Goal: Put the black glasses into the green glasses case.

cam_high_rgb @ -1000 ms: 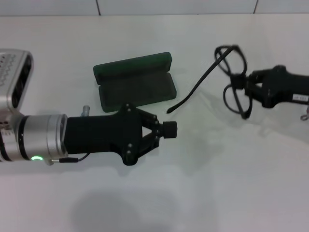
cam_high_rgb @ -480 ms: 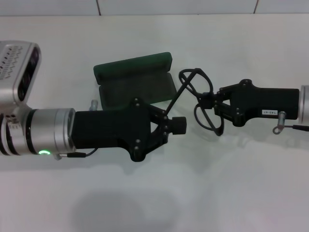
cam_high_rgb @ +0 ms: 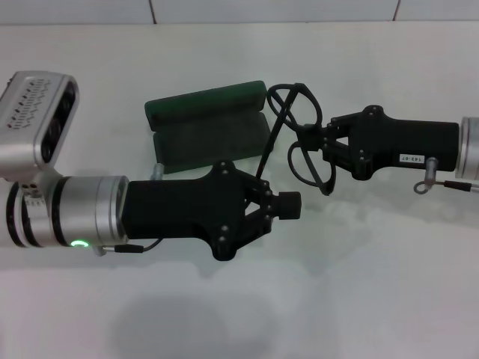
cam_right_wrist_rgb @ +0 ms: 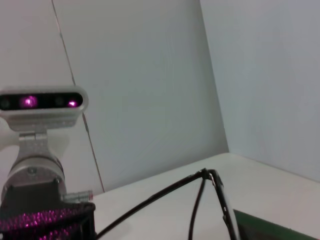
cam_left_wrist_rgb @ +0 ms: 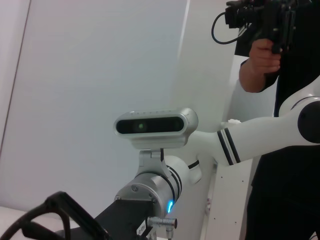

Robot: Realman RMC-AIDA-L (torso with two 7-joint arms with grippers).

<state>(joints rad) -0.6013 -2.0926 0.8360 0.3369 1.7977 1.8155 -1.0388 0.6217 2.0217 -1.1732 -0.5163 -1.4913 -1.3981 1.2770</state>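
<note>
While the right hand (cam_high_rgb: 323,143) pinches the thin black-framed glasses (cam_high_rgb: 299,138) at the bridge between the two oval lenses, the frame hangs off its fingertips clear of the white worktop (cam_high_rgb: 359,284), lenses stacked roughly one beyond the other and one long temple arm trailing down towards the left hand (cam_high_rgb: 283,206). Gripping at the bridge looks deliberate: it leaves both lenses and the arms free, so the frame can be lowered flat without the fingers getting in the way.

The dark green hard-shell glasses case (cam_high_rgb: 209,127) lies open on the worktop just beyond the glasses from the right hand's tip, lid folded back on the far side and the dark lined tray facing up, so nothing needs opening first. The nearest lens rim sits at the case's end, about over its edge, though I can't say whether it touches.

The left hand reaches in from the other side, its fingers drawn together with nothing between them, its tip just beside the trailing temple arm and in front of the case. My guess is it stands ready to fold that arm or steady the case. The glasses are not yet inside.
</note>
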